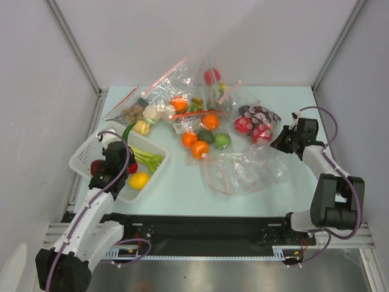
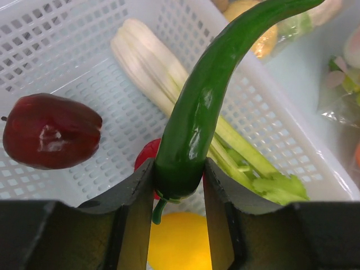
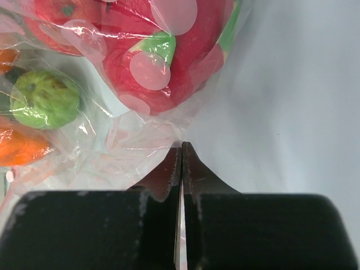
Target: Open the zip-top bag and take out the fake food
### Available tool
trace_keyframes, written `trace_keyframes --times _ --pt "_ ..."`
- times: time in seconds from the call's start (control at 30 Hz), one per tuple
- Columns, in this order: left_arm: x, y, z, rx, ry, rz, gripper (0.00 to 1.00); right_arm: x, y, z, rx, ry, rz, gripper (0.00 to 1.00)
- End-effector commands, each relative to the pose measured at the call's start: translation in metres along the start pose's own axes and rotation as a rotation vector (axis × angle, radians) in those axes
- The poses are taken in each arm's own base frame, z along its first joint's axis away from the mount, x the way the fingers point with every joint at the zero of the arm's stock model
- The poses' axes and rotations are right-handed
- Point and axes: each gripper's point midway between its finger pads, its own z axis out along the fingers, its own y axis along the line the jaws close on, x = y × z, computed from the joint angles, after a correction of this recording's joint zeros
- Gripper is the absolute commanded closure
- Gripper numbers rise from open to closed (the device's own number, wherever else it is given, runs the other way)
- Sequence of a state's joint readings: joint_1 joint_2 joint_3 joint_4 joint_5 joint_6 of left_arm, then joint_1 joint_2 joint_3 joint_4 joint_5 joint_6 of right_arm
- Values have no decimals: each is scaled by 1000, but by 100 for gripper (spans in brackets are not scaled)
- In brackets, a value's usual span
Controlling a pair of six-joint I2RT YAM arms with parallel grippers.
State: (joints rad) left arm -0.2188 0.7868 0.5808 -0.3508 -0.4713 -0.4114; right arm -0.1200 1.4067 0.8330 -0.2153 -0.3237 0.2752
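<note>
My left gripper [image 2: 177, 169] is opening around a long green pepper [image 2: 194, 112] over the white basket [image 2: 56, 67]. In the basket lie a white-and-green leek [image 2: 152, 67], a dark red apple [image 2: 50, 138] and a yellow lemon [image 2: 180, 242]. In the top view the left gripper [image 1: 117, 151] is above the basket [image 1: 82, 155]. The zip-top bag [image 1: 243, 173] lies crumpled at table centre-right. My right gripper [image 3: 181, 147] is shut on its thin plastic edge [image 3: 140, 140]. Oranges [image 1: 200, 149] and green pieces [image 1: 222, 140] lie in clear plastic beside the bag.
Smaller clear bags stand at the back: one with brown balls and cauliflower [image 1: 137, 112], one with a red ball [image 1: 213, 78], and one with red-and-green fruit [image 1: 255, 125] just left of the right gripper, which also shows in the right wrist view [image 3: 163, 56].
</note>
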Motion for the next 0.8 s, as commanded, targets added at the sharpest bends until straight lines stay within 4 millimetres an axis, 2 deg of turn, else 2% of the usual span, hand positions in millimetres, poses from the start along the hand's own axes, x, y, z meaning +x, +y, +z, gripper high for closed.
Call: trace_keyframes --times 0.0,0.03,0.07,0.13,0.23,0.27,0.47,0.57,0.77 --pt "-7 2 10 -8 -39 -87 58 -17 11 -9 -34 -55 -28 100" --pt "-5 3 10 -9 -38 -93 56 -19 12 -9 -36 -59 -28 100" --pt "-2 7 12 -17 -34 -99 42 -19 12 -9 -36 -59 -29 100" --pt "-2 9 11 -17 -40 -106 34 -18 12 -9 -37 -57 -30 100" --pt "-1 12 10 -25 -43 -101 3 -18 13 -9 -39 -56 -29 100" --pt "-4 12 8 -24 -53 -104 0 -17 13 -9 -41 -52 -28 100" --pt "-18 16 -3 -19 -113 -120 0 -17 14 -10 -33 -54 -36 98" --pt "-24 12 -6 4 -125 -124 0 -19 15 -12 -20 -59 -43 87" --pt "-44 -5 -18 92 -134 -110 0 -27 20 -24 25 -91 -76 54"
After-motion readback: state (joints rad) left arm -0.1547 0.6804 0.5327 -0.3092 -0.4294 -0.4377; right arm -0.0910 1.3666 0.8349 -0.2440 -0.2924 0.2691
